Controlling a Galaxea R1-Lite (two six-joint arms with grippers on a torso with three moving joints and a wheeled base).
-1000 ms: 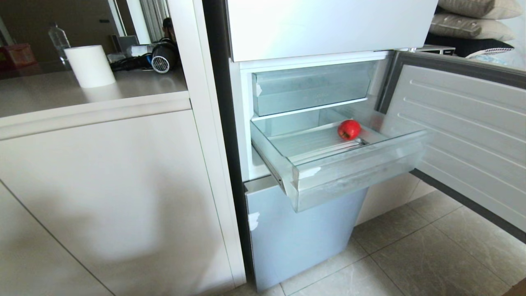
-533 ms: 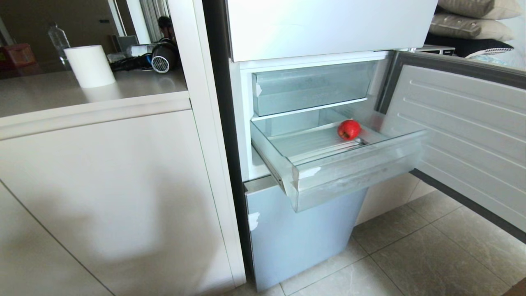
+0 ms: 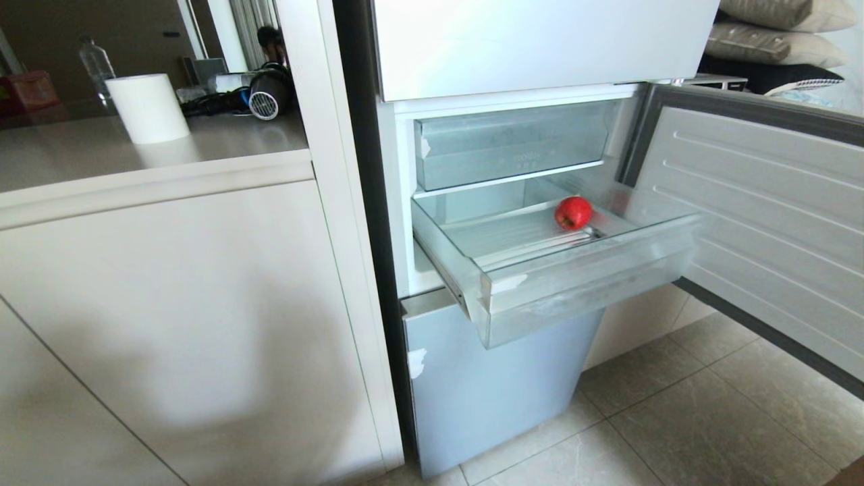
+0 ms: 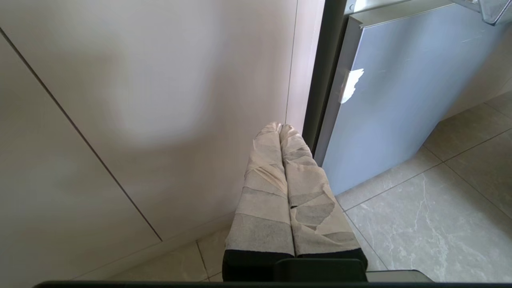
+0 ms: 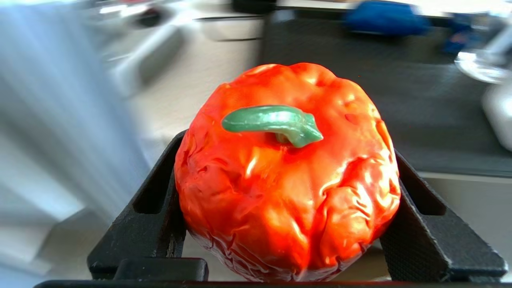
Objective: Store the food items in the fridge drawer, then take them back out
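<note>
A small glossy red apple (image 3: 573, 212) lies at the back right of the fridge drawer (image 3: 580, 283), which is pulled out with its frosted front towards me. In the right wrist view my right gripper (image 5: 286, 144) is shut on a second food item, a wrinkled glossy red pepper (image 5: 288, 180) with a green stem (image 5: 276, 122), gripped from both sides by the black fingers (image 5: 160, 200). This gripper is outside the head view, and the surroundings behind the pepper are blurred. My left gripper (image 4: 280, 128) hangs parked low beside the cabinet, its tape-wrapped fingers pressed together.
The fridge door (image 3: 769, 223) stands open to the right of the drawer. A shorter clear bin (image 3: 513, 145) sits above the drawer and a blue-grey panel (image 3: 486, 385) below it. On the left a white counter (image 3: 135, 155) holds a paper roll (image 3: 148, 108).
</note>
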